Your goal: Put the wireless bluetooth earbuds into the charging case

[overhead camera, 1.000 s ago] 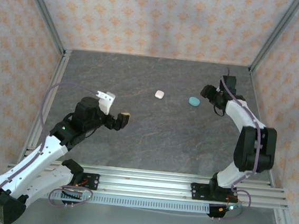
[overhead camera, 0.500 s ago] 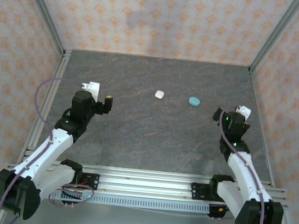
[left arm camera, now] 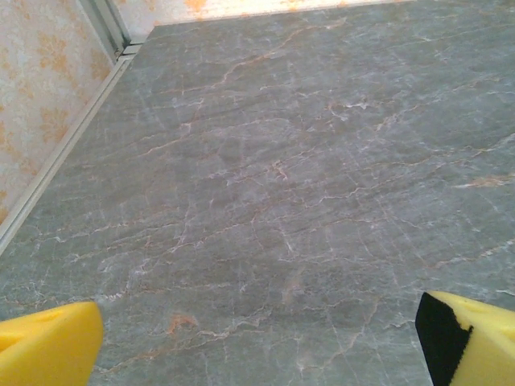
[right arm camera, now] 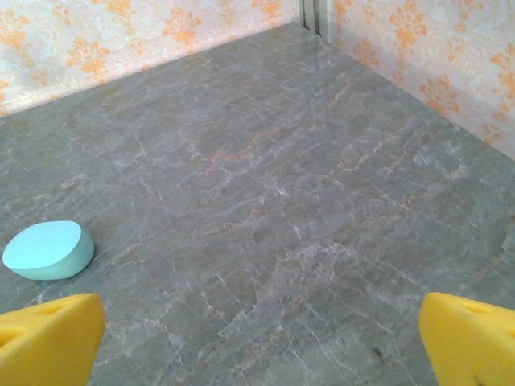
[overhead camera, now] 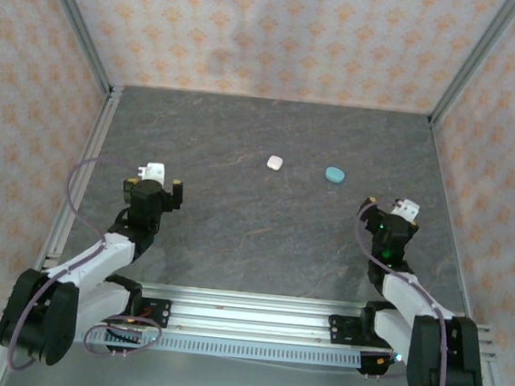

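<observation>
L gripper (overhead camera: 155, 181) hangs over the table's (overhead camera: 235, 236) left side, about midway in depth, fingers spread wide, nothing btwn the yellow pads (left arm camera: 44, 347). R gripper (overhead camera: 389, 209) likewise over the right side, spread & empty. Both are well apart from the goods, which reads as a rest pose, so prob. no more handling due. White case (overhead camera: 275, 162) & teal case (overhead camera: 335, 174) lie side by side, not touching, mid-table toward the far edge, teal nearer the right edge. Both look shut. Earbuds are hidden, presumably inside, so task prob. done. Can't confirm w/o lids up.
</observation>
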Robot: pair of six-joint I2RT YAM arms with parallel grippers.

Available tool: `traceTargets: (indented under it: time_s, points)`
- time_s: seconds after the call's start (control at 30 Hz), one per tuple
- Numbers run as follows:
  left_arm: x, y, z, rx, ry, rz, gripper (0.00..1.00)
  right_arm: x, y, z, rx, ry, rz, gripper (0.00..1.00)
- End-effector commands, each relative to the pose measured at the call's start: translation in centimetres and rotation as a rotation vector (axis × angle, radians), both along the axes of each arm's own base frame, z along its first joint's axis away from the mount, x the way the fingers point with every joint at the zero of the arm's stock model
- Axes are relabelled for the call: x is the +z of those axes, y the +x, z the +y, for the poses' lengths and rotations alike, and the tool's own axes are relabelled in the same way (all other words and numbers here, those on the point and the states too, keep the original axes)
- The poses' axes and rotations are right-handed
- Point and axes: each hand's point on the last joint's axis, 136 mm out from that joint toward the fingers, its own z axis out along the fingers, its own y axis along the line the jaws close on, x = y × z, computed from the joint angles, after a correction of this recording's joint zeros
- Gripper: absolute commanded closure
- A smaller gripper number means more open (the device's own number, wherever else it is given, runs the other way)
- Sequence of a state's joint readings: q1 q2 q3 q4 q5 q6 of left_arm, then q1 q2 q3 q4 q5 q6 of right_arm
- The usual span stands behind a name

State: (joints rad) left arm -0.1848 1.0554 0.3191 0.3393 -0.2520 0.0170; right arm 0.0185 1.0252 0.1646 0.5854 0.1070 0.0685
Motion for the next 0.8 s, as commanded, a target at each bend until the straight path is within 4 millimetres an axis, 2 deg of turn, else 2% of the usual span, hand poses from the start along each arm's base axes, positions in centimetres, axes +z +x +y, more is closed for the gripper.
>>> traceTargets:
  time_s: [0.0, 0.2, 0.43, 0.57, 0.63, 0.77]
  points:
    - [1.0, 1.4, 0.8, 0.045, 0.014, -0.084, 0.00, 2.6, 1.7, 0.2, 0.018, -0.018, -0.122, 0.01]
    - [1.1, 3.5, 0.7, 0.035, 0.033, -0.112, 0.00, 2.4, 3.4, 0.3, 0.038, -0.058, -0.162, 0.01]
    - [-0.2, 5.8, -0.8, -0.055, 0.038, -0.098, 0.00, 0.1, 4.1, 0.0, 0.018, -0.068, -0.194, 0.01]
    - [-0.9, 6.0, 0.4, -0.015, -0.006, -0.092, 0.00, -0.5, 4.7, 0.0, 0.016, -0.064, -0.130, 0.01]
    - [-1.7, 6.2, 0.6, -0.014, -0.021, -0.085, 0.00, -0.5, 5.3, -0.1, 0.012, -0.066, -0.122, 0.01]
    - [-2.1, 6.7, 1.0, -0.019, -0.057, -0.066, 0.00, -0.9, 5.9, 0.0, 0.018, -0.066, -0.081, 0.01]
